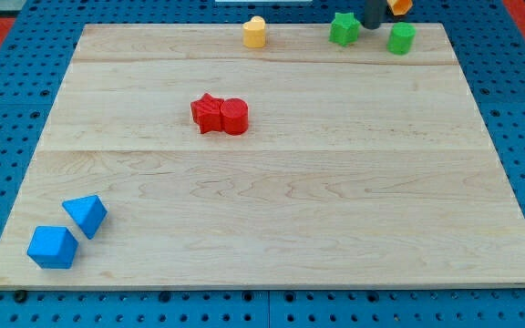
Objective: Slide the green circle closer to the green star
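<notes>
The green star [344, 28] sits near the board's top edge, right of centre. The green circle [401, 38] sits a short way to its right, apart from it. My tip [372, 27] stands in the gap between the two green blocks, near the top edge. It is close to the star's right side and just up and left of the circle. I cannot tell whether it touches either block.
A yellow block [255, 32] sits at the top, left of the star. A red star [207, 113] and red circle [234, 117] touch each other left of centre. Two blue blocks [86, 215] [53, 247] lie at the bottom left. An orange object [399, 5] shows at the top edge.
</notes>
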